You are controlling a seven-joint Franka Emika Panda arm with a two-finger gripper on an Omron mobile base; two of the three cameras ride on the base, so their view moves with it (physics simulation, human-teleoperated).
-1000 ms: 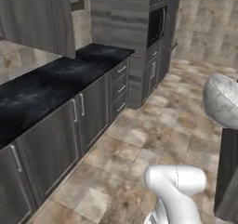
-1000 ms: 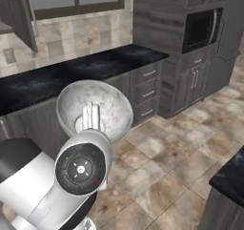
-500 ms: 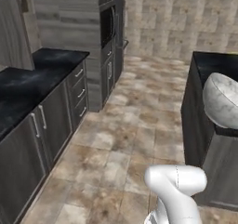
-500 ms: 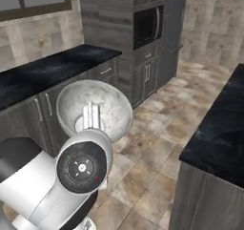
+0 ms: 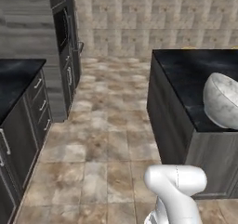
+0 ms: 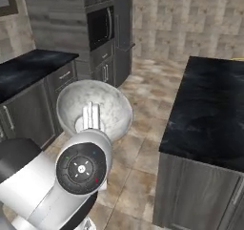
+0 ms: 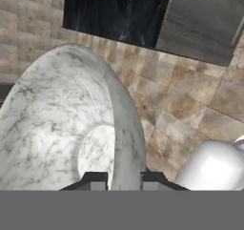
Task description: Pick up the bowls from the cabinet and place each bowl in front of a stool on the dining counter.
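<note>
The mottled grey-white marble bowl [image 6: 95, 107] hangs tilted in the air over the tiled floor, held by its rim. My gripper [image 7: 122, 179] is shut on that rim, one dark fingertip on each side of the wall of the marble bowl [image 7: 71, 129]. From the left base view the marble bowl [image 5: 222, 101] shows at the right edge, in front of the dining counter [image 5: 186, 74]. The black marble top of the dining counter [image 6: 214, 109] lies to the right, apart from the bowl. A thin yellow edge shows beyond the counter's far side.
Tall grey-brown oven cabinet [image 5: 42, 42] with a built-in microwave [image 6: 100, 26] stands at the left. A black wall countertop [image 6: 28, 69] over grey base cabinets [image 5: 23, 139] runs along the left. Tiled floor [image 5: 107, 139] lies open between the two counters.
The base has turned, so the whole scene swung left: the wall counter slid away and the dining counter came into view on the right. The bowl stays gripped the same way.
</note>
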